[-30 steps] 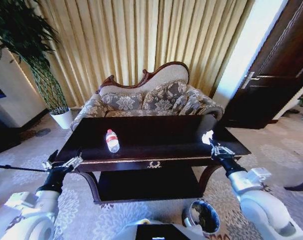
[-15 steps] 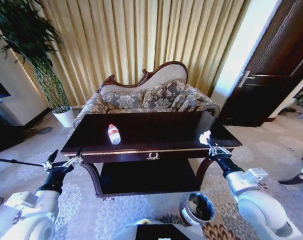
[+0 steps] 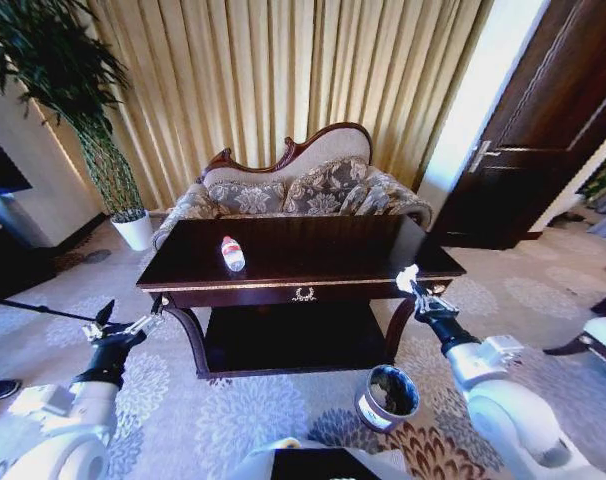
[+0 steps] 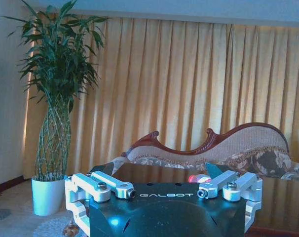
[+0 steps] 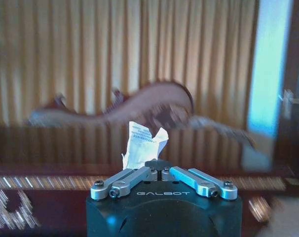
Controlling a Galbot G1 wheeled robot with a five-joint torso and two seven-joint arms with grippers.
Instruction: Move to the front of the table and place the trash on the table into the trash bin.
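Head view: dark glossy mahogany worktop (image 3: pixel 313 245) straight ahead, gold laurel emblem (image 3: pixel 303 294) on its front drawer, floral carved-frame sofa (image 3: pixel 298 190) behind it. Small clear plastic bottle (image 3: pixel 232 254) lying on the worktop's left half, red-and-white label up. Right pincer (image 3: pixel 415 296) raised just beside the worktop's front right corner, clamped on a crumpled white paper scrap (image 3: pixel 407 277). Round trash bin (image 3: pixel 387 396) on the patterned carpet (image 3: pixel 233 420) below and nearer the robot — well apart from the held scrap. Left pincer (image 3: pixel 123 325) off the worktop's front left corner, above the carpet, spread wide and carrying nothing. Potted plant (image 3: pixel 83 120) at far left.

Left wrist view: left pincer (image 4: pixel 164 190) with fingers splayed wide, nothing between them; bottle (image 4: pixel 199 178) beyond on the worktop, sofa and potted plant (image 4: pixel 56 98) behind.

Right wrist view: right pincer (image 5: pixel 157 174) pinched narrow on the paper scrap (image 5: pixel 142 143) — paper standing upright above the fingertips.
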